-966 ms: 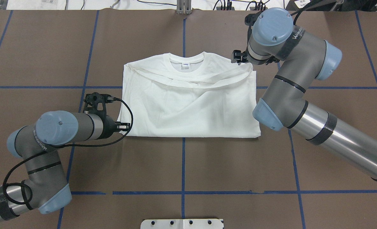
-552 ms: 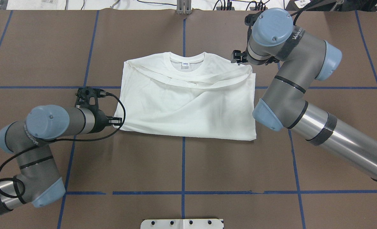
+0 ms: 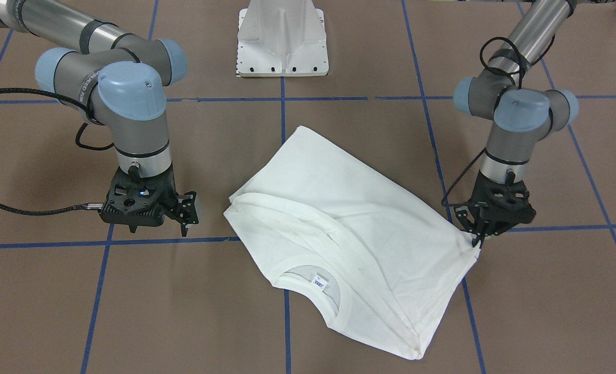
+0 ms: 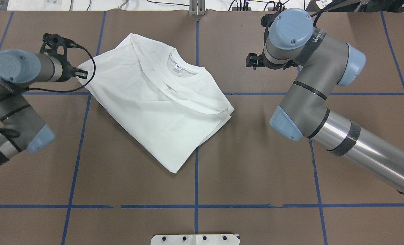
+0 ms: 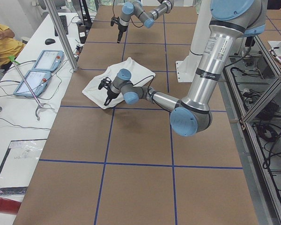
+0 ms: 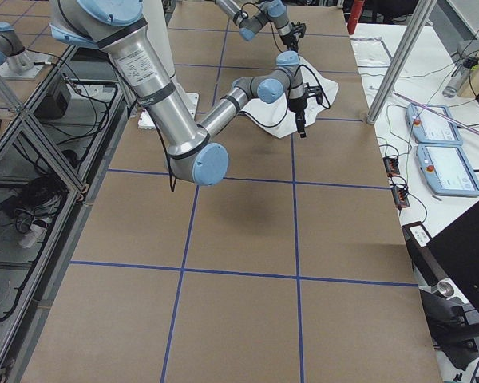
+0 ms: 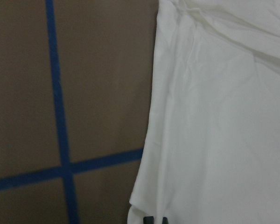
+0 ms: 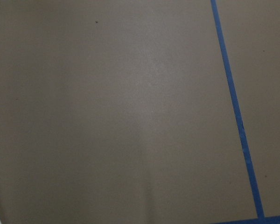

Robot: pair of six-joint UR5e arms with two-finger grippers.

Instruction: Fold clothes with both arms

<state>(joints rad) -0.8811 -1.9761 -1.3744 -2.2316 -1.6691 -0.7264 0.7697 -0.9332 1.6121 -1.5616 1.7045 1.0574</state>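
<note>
Brown table (image 4: 256, 170): one T-shirt (image 4: 154, 109), two arms (image 4: 16, 69) (image 4: 311, 88).

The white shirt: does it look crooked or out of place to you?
Yes. The T-shirt lies askew, turned diagonal to the blue tape lines instead of square with them. The left gripper pinches one corner, which is drawn out to a point. The right gripper hangs apart from the cloth, holding nothing.

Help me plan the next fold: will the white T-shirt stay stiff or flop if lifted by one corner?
Probably floppy: the T-shirt lies in soft creases and puckers where the left gripper pinches its corner. Likely light: its thin layers lie flat. It may slide rather than roll on the smooth table.
</note>
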